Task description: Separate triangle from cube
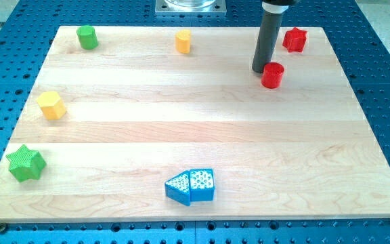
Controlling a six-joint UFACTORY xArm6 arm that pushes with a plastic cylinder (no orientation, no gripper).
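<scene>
Where the wooden worktop (195, 135) comes nearest the view's bottom, the blue triangle (177, 188) and the blue cube (202, 184) lie touching side by side, the triangle on the view's left of the cube, both just below the frame's centre. At the lower left edge sits a green star (25, 163). Farther up on the left is a yellow hexagonal block (51, 106). In the upper right, my tip (261, 70) stands just beside a red cylinder (273, 75), at its left, well apart from the blue pair. Beyond it, near the top right corner, is a red star (294, 40). Along the top edge are a yellow heart-shaped block and, at upper left, a green cylinder (87, 36). The rod carries no jaws, so there is nothing open, closed or holding.
</scene>
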